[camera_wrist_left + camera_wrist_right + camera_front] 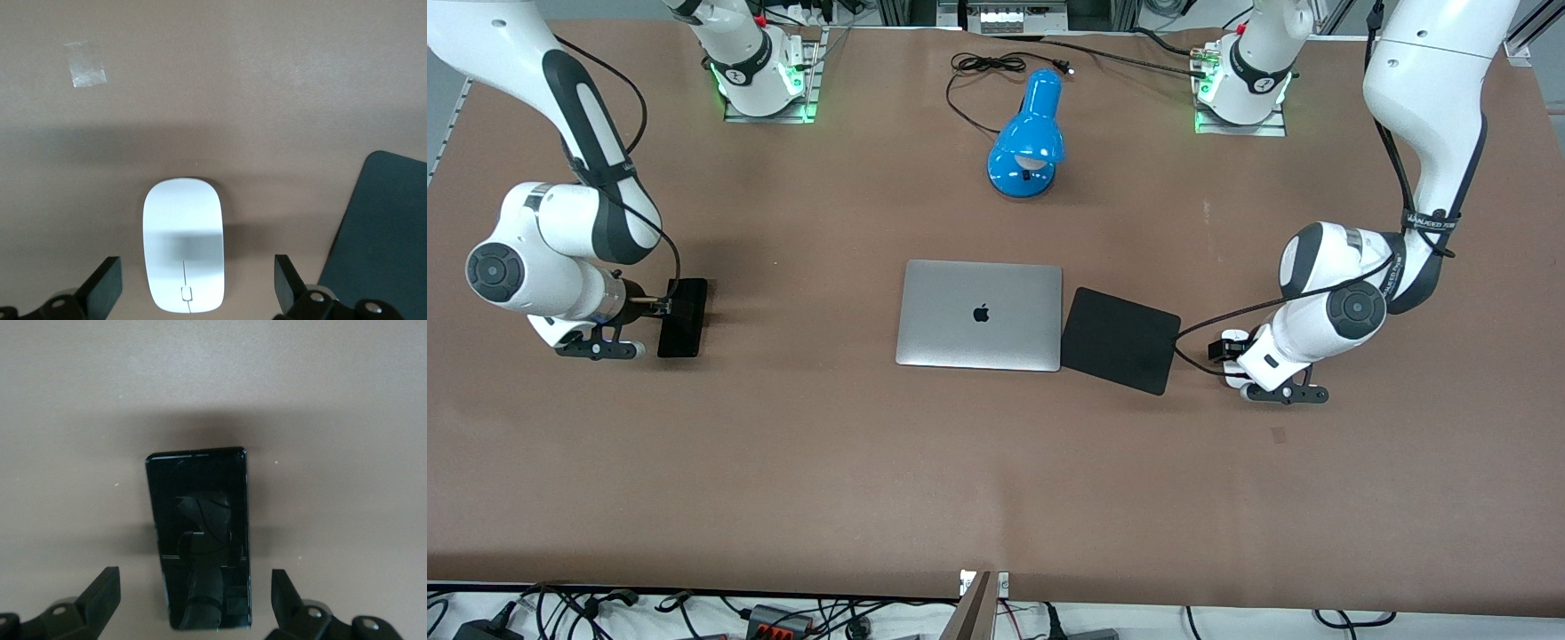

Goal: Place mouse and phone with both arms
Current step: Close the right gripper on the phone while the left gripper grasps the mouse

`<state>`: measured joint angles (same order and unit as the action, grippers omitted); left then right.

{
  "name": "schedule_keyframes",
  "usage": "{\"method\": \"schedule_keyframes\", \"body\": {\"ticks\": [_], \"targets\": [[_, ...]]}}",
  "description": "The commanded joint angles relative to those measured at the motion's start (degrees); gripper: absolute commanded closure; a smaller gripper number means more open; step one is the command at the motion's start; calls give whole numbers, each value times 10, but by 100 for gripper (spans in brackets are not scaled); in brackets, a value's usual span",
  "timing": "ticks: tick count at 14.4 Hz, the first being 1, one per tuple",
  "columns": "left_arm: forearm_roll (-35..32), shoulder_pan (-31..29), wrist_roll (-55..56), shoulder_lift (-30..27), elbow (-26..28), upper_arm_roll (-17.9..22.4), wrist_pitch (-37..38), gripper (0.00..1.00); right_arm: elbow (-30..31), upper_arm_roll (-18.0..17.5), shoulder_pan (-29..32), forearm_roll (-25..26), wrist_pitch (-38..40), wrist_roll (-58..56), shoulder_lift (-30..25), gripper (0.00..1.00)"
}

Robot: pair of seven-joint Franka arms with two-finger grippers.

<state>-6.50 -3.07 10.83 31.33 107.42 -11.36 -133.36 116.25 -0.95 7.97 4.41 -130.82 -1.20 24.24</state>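
Item one: the small white oval computer mouse with a thin grey centre line (183,243) is lying flat on the brown table covering (996,462) toward the left arm's end, just beside the square black mouse pad (1120,340) but apart from it. The left gripper (197,290) is hanging directly over the mouse, its two black fingers (105,288) standing spread wide, one to each side of the shell with bare table showing in both gaps, gripping nothing. A small scrap of clear tape (85,64) is sitting on the covering nearby. Item two: the slim black rectangular smartphone with a glossy dark face (200,537) is lying flat toward the right arm's end, well apart from everything else. The right gripper (195,607) is hovering over it, fingers likewise fully parted, straddling the phone's long edges without touching, holding nothing. Item three: the closed silver laptop (980,314) is resting mid-table, its edge touching a corner of the mouse pad. Item four: the blue desk lamp (1029,138) is standing farther from the front camera than the laptop, with its black cord (983,67) trailing. Broad open covering is lying nearer the front camera than all items.
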Motion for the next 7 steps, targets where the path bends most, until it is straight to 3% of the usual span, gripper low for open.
{"method": "schedule_keyframes", "body": {"ticks": [1, 7], "targets": [[-13, -4, -8, 12, 3, -1, -21, 0, 2, -5, 12, 10, -26, 1, 18, 0], [-13, -4, -11, 21, 7, 4, -37, 0, 2, -6, 14, 10, -41, 1, 43, 0]]}}
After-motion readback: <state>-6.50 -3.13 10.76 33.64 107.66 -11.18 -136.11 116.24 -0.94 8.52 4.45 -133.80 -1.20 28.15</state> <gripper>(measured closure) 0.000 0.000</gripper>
